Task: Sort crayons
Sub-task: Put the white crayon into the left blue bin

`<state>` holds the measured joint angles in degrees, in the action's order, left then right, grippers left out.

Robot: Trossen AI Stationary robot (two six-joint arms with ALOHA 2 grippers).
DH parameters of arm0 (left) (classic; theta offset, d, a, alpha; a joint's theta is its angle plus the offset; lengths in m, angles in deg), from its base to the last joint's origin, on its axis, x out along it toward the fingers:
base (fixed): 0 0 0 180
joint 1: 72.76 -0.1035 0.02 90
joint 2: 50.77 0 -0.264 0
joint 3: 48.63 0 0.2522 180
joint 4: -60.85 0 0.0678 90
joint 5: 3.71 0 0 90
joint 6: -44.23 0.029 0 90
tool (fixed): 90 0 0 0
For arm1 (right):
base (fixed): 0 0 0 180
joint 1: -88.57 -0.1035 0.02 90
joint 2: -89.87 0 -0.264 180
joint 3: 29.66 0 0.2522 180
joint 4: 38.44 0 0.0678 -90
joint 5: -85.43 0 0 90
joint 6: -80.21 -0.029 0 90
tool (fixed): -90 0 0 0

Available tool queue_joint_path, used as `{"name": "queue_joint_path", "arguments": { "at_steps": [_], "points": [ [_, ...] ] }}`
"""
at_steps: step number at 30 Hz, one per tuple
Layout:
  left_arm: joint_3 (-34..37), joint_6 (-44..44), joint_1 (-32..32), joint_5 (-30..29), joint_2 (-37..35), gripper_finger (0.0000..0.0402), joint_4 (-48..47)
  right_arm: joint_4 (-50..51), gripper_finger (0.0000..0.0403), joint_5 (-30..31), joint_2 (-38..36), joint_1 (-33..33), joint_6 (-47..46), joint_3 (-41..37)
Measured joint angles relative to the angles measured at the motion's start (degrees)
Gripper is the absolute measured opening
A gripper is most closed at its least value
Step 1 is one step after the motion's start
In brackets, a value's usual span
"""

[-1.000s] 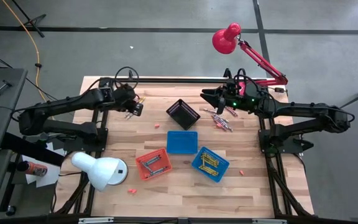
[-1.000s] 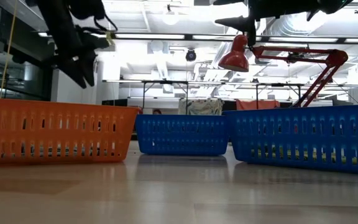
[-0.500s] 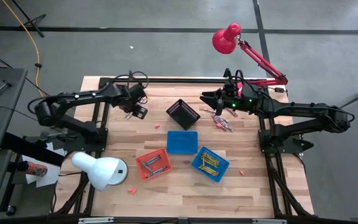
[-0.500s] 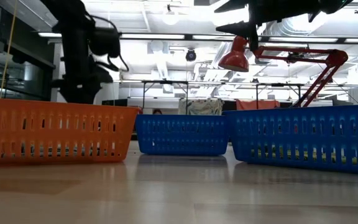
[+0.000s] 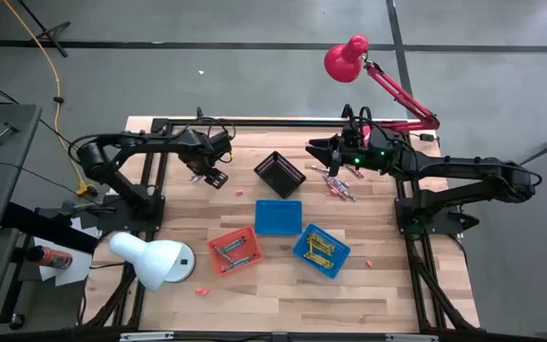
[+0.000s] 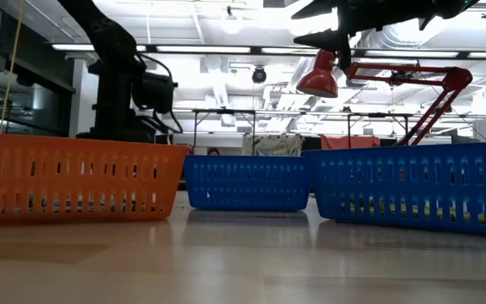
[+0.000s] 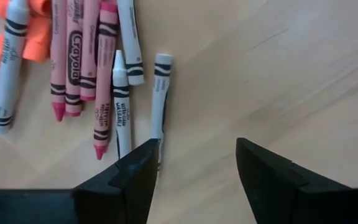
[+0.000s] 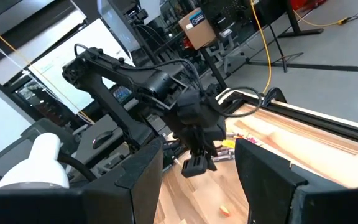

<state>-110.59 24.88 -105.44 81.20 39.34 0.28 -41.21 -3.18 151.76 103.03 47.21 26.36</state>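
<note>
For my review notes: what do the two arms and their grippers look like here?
Both arms are black, built of jointed tubular links with black cables looping near the wrists. The left gripper has two dark, flat, angular fingers. The right gripper has the same dark wedge-shaped fingers; green lights glow near its wrist in the high view.

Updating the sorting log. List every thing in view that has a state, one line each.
left gripper: open, low over loose crayons lying flat on the table
right gripper: open, empty, raised beside the black basket
orange basket: holds crayons
blue basket: holds crayons
middle blue basket: looks empty
</note>
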Motion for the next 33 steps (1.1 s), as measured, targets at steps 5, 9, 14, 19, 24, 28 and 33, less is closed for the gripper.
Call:
{"name": "queue_joint_path", "arguments": {
  "at_steps": [5, 9, 14, 19, 24, 28, 33],
  "points": [
    [0.0, 1.6, -0.8, -0.4, 1.9, 0.02, 0.5, 0.0, 0.0195, 0.0, 0.0, 0.0, 0.0, 0.0],
    [0.0, 3.6, -2.2, -0.7, 2.2, 0.02, 0.6, 0.0, 0.0195, 0.0, 0.0, 0.0, 0.0, 0.0],
    [0.0, 6.2, -4.9, 0.1, 2.2, 0.02, 0.6, 0.0, 0.0195, 0.0, 0.0, 0.0, 0.0, 0.0],
    [0.0, 6.6, -5.9, 0.7, 2.2, 0.02, 0.8, 0.0, 0.0195, 0.0, 0.0, 0.0, 0.0, 0.0],
    [0.0, 6.6, -4.9, 1.9, 2.3, 0.02, 1.7, 0.0, 0.0195, 0.0, 0.0, 0.0, 0.0, 0.0],
    [0.0, 6.6, -3.5, 0.2, 2.3, 0.02, 1.9, 0.0, 0.0195, 0.1, 0.0, 0.0, 0.4, 0.0],
    [0.0, 8.7, -2.8, -0.1, 2.3, 0.02, 2.1, 0.1, 0.0195, 2.4, 0.0, 0.0, 0.9, 0.0]
  ]
}}
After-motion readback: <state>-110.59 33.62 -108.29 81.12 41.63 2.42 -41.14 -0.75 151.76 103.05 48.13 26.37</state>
